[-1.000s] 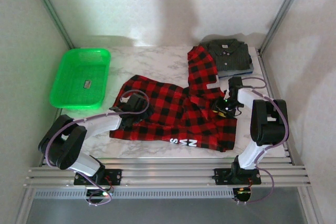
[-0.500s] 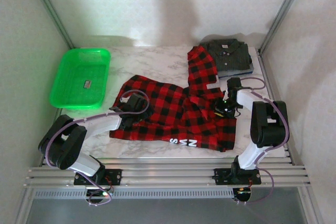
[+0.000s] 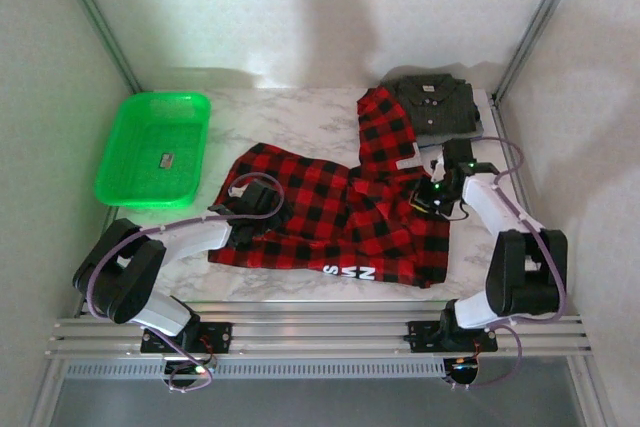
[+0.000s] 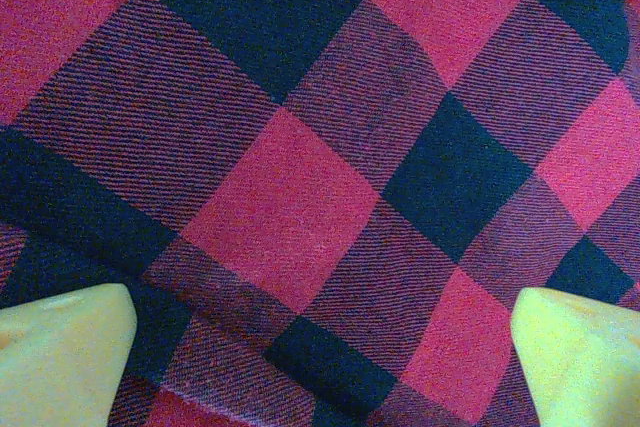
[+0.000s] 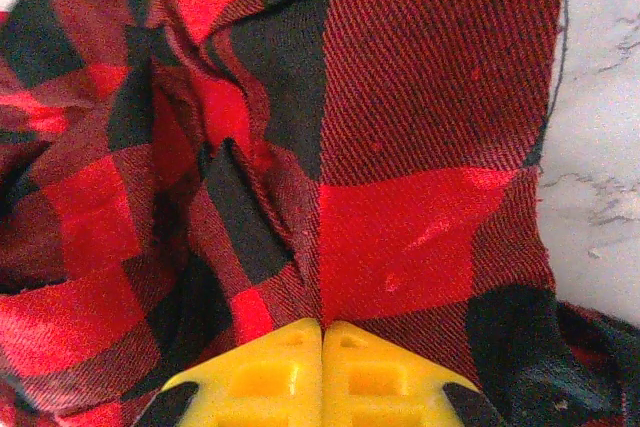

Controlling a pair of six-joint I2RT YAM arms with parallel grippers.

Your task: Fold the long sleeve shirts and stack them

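Raised since a second ago, the right gripper is clamped on the plaid shirt, spread across the white marbled table. The left gripper is held wide apart on it; the table is enclosed by pale walls.

The red-and-black plaid shirt lies spread out just to the right of the green basket. It is bumpy and wrinkled in the middle. One sleeve points up toward the back. White letters show along its near edge. Much farther right of the basket, at the back, the dark grey shirt sits neatly folded with its collar showing, right beside that sleeve. It rests on top of a folded blue garment.
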